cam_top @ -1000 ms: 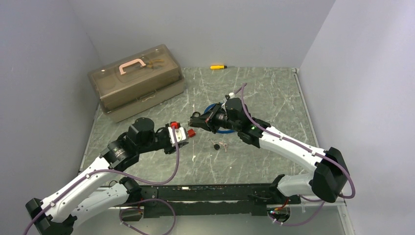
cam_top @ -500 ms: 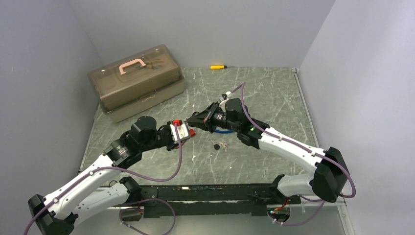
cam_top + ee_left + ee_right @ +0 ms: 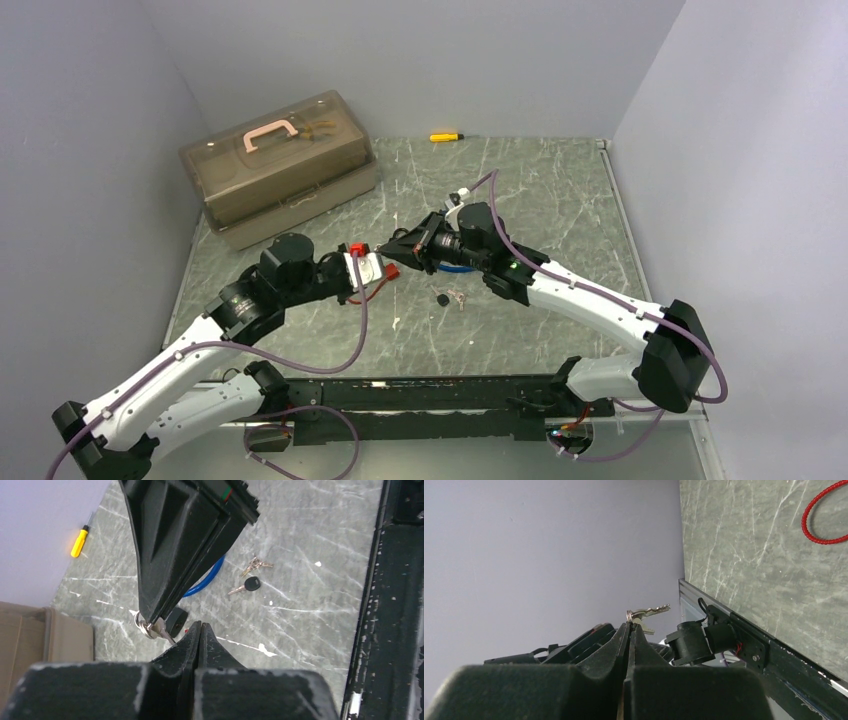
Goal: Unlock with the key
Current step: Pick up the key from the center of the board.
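Observation:
My right gripper (image 3: 630,625) is shut on a ring of small silver keys (image 3: 649,612), held in the air above the table's middle. In the left wrist view these keys (image 3: 150,629) hang at the right gripper's tip (image 3: 147,622), with a black round piece (image 3: 175,621) beside them. My left gripper (image 3: 200,626) sits just below, jaws pressed together; nothing shows between them. From above, the left gripper (image 3: 383,266) and right gripper (image 3: 388,250) almost touch. A blue cable (image 3: 455,268) lies under the right arm and a thin red cable (image 3: 372,290) under the left gripper. A red lock body shows clearly.
A black-headed key (image 3: 442,298) and a small key bunch (image 3: 460,297) lie loose on the table. A brown case with a pink handle (image 3: 280,165) stands at the back left, a yellow screwdriver (image 3: 445,136) by the back wall. A black rail (image 3: 430,395) runs along the near edge.
My left gripper has closed its jaws and moved up close to the right gripper's tip. The right gripper has shifted slightly left with the keys.

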`<state>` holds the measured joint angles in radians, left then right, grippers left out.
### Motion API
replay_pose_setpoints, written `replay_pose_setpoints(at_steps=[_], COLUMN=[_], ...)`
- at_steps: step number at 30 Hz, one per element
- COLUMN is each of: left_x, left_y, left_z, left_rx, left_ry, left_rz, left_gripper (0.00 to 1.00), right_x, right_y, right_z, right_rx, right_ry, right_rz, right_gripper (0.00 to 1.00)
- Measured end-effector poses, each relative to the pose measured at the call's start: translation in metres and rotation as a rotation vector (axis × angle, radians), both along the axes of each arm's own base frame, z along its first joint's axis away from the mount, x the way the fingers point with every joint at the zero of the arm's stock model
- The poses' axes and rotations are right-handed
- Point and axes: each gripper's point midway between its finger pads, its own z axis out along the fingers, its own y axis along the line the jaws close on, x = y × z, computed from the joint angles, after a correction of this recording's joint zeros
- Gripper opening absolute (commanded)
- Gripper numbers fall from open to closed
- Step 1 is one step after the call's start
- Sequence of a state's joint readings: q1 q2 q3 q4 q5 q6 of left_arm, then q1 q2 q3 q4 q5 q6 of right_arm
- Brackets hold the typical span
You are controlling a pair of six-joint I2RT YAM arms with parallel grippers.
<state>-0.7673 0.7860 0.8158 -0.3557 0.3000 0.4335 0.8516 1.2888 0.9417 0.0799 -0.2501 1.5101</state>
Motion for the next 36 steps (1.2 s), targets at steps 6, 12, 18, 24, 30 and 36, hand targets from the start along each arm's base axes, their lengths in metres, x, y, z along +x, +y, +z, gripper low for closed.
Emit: replay_pose_setpoints(at_steps=[6, 12, 18, 24, 30, 36], left_x=[-0.013, -0.016, -0.002, 0.003, 0.005, 0.009], left_y=[-0.004, 0.0, 0.016, 0.035, 0.036, 0.031], left_z=[0.018, 0.014, 0.011, 0.018, 0.02, 0.016], left_rx=[-0.017, 0.02, 0.083, 0.079, 0.067, 0.068], left_ry=[0.004, -0.004, -0.07, -0.15, -0.168, -0.161], left_rz=[-0.073, -0.083, -0.002, 0.085, 0.096, 0.096], left_gripper=[0.0, 0.07, 0.36, 0.47, 0.46, 0.46], right_x=[-0.005, -0.008, -0.01, -0.011, -0.01, -0.009], right_y=[0.003, 0.006, 0.004, 0.002, 0.002, 0.004], right_z=[0.0, 0.004, 0.003, 0.008, 0.014, 0.022], right_rx=[-0.004, -0.004, -0.02, -0.012, 0.011, 0.038], right_ry=[-0.003, -0.016, -0.025, -0.036, -0.04, -0.044], right_rz=[0.036, 0.06, 0.064, 0.062, 0.05, 0.034], right_gripper=[0.0, 0.0, 0.0, 0.0, 0.0, 0.0])
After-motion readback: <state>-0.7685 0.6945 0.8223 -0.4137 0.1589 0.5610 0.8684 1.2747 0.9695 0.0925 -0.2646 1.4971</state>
